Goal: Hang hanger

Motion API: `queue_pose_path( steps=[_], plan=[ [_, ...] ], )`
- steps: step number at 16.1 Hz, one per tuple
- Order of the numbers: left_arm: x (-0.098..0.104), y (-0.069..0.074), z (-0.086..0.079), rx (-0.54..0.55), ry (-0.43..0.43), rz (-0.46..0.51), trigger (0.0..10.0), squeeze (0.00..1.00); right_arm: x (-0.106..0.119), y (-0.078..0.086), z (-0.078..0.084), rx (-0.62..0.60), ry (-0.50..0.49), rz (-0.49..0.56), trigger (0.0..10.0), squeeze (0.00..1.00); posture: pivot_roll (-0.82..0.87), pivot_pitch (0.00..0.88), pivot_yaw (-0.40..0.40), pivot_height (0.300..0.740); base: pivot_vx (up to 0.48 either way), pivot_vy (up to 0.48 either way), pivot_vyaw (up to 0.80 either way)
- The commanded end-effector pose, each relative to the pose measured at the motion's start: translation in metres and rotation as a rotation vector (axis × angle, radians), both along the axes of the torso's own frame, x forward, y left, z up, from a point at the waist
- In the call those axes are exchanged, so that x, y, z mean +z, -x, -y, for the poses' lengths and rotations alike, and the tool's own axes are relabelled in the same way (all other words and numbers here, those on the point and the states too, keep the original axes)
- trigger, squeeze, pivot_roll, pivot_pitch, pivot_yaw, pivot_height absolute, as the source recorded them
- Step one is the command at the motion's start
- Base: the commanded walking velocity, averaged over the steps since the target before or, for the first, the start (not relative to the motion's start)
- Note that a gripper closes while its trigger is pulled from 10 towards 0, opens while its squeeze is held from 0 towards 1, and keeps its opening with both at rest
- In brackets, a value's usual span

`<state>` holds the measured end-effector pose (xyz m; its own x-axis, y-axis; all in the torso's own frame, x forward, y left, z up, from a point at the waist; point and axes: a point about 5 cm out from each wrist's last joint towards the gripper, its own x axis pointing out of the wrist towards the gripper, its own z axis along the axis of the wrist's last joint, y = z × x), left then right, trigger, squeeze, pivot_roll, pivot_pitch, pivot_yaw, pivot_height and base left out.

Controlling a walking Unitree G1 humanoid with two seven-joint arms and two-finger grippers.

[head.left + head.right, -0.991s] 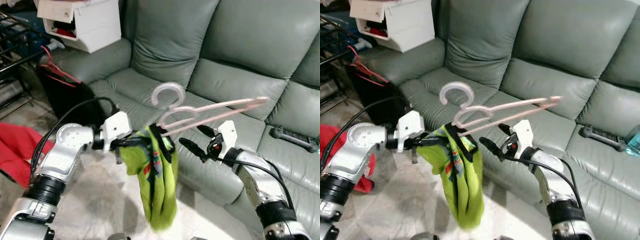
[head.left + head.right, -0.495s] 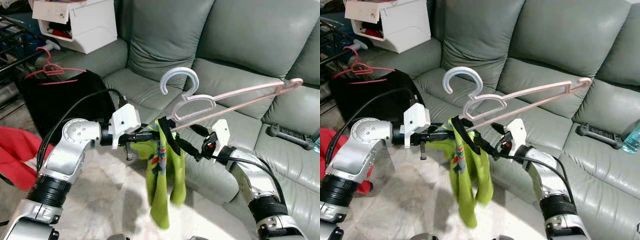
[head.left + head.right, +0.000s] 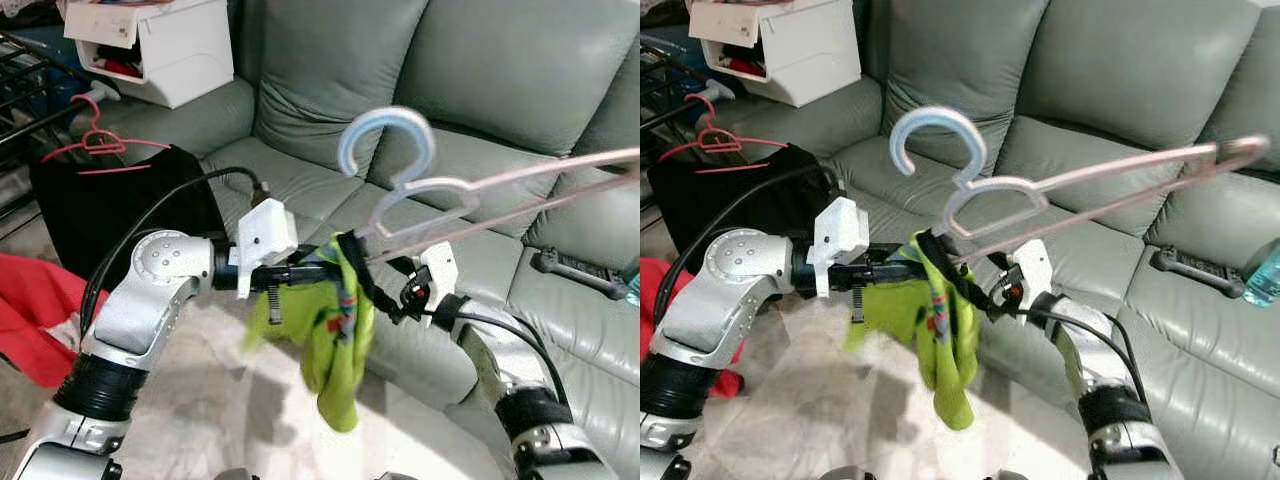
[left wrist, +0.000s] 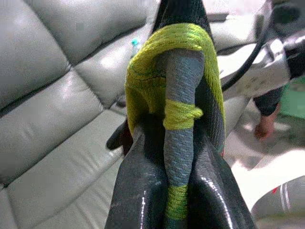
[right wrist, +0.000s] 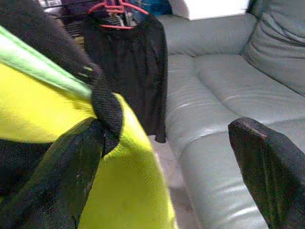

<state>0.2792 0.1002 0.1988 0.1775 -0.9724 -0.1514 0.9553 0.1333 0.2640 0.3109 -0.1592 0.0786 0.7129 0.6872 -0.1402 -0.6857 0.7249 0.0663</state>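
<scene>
— Hanger [image 3: 470, 195]: pink, held up in the air in front of grey sofa [image 3: 500, 90], hook [image 3: 385, 135] pointing up, long bar reaching to the right. Loaded with green garment [image 3: 335, 340] at the left end, hanging down by a black strap.
— And the grippers?
— Left gripper [image 3: 310, 272] at that left end, fingers [image 4: 143, 191] pressed together on the green cloth. Cannot tell whether also gripping the bar itself. Right gripper [image 3: 392, 290] just beside the cloth, on its right, jaws apart, one finger [image 5: 267, 162] free, the other touching the cloth, clamping nothing.
— Which step, then?
— Probably the step of fitting the garment onto the hanger. Garment on only at the left end, hanging not yet done.
— Next move?
— Most likely taking the neckline with the right gripper and pulling it over the hanger's bare right arm. Then raising the hook over a rail and lowering gently. Calls for keeping the bar level, so as not to lose the cloth.
</scene>
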Motion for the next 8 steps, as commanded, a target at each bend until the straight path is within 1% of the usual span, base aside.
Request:
queue_pose_path(
  steps=[1,2,3,4,5,6,7,8],
  plan=[
    [0.024,0.005,0.008,-0.041,0.067,0.048,0.0,0.00,-0.006,-0.004,0.003,-0.049,0.022,-0.055,10.0,0.00,-0.03,0.000,0.024,0.740,0.000,0.000,0.00],
    [0.029,0.007,0.011,-0.050,0.091,0.048,0.0,0.00,-0.011,-0.003,0.005,-0.067,0.044,-0.080,10.0,0.00,-0.03,0.000,0.021,0.740,0.000,0.000,0.00],
    [0.034,0.008,0.012,-0.054,0.110,0.046,0.0,0.00,-0.015,-0.003,0.008,-0.098,0.037,-0.106,7.5,0.00,-0.03,0.000,0.020,0.740,0.000,0.000,0.00],
    [0.037,0.010,0.013,-0.056,0.125,0.042,0.0,0.00,-0.019,-0.004,0.015,-0.158,0.029,-0.139,2.5,0.00,-0.03,0.000,0.020,0.740,0.000,0.000,0.00],
    [0.039,0.010,0.013,-0.056,0.129,0.040,0.0,0.00,-0.021,-0.005,0.018,-0.187,0.030,-0.150,2.5,0.00,-0.03,0.000,0.020,0.740,0.000,0.000,0.00],
    [0.038,0.010,0.009,-0.053,0.127,0.031,0.0,0.00,-0.023,-0.007,0.038,-0.331,0.022,-0.180,0.0,0.00,-0.03,0.000,0.017,0.740,0.000,0.000,0.00],
    [0.037,0.010,0.008,-0.042,0.118,0.020,0.0,0.00,-0.023,-0.006,0.047,-0.374,0.001,-0.191,0.0,0.00,-0.03,0.000,0.016,0.740,0.000,0.000,0.00],
    [0.033,0.010,0.005,-0.030,0.100,0.009,0.0,0.00,-0.022,-0.006,0.061,-0.451,0.016,-0.180,0.0,0.00,-0.03,0.000,0.016,0.740,0.000,0.000,0.00]
  ],
)
